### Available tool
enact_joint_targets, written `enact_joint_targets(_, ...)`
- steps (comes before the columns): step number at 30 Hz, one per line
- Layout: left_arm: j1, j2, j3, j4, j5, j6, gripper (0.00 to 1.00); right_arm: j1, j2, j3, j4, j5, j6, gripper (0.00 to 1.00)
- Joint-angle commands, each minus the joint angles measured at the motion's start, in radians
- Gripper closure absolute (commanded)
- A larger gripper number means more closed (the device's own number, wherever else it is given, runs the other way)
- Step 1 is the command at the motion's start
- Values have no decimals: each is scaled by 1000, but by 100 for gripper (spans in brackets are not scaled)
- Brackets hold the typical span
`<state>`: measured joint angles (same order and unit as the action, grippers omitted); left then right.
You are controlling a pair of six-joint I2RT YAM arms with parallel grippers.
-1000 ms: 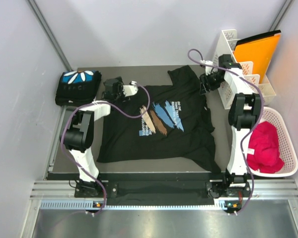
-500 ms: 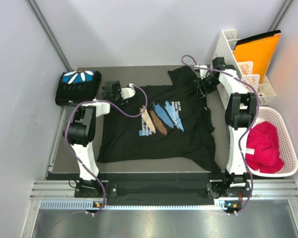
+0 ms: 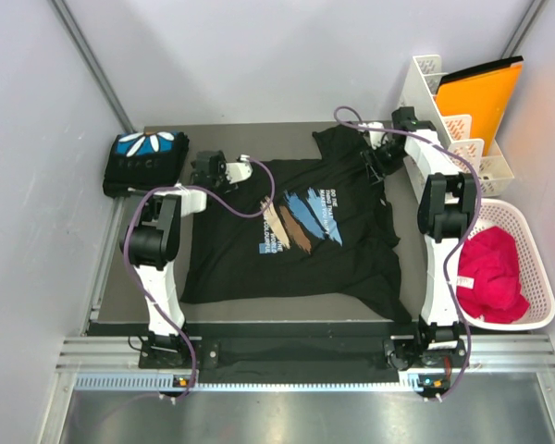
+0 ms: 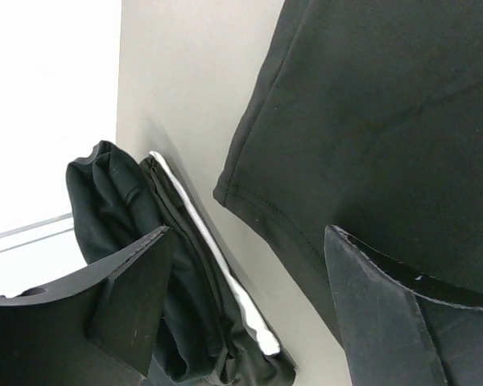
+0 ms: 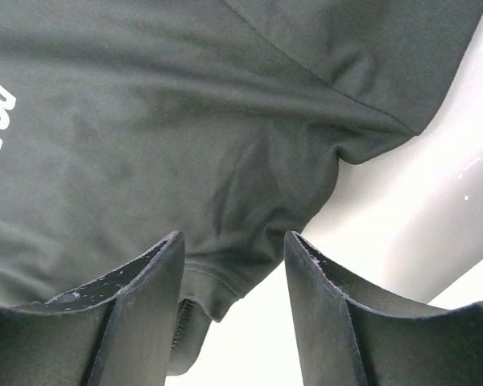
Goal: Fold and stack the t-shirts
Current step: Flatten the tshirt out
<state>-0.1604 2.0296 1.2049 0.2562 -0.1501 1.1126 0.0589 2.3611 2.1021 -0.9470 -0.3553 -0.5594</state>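
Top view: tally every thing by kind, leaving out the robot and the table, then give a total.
T-shirts: 2 (folded t-shirt, spread t-shirt)
Pink cloth: 1
Basket: 1
Rack: 1
Orange folder: 1
Total: 6

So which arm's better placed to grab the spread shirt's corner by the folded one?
Left. The left claw, open, hovers over that corner of the spread t-shirt, beside the folded t-shirt; the right claw is across at its far sleeve.
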Motion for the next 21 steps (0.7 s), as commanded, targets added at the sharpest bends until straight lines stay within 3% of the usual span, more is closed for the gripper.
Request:
enact_joint_targets(1,7,12,30,49,7,-2,21,10,-31,24,17,25,-33,47)
enact_joint_targets(21,9,40,28,57,-2,23,26,5,84,70,71,98,-36,54)
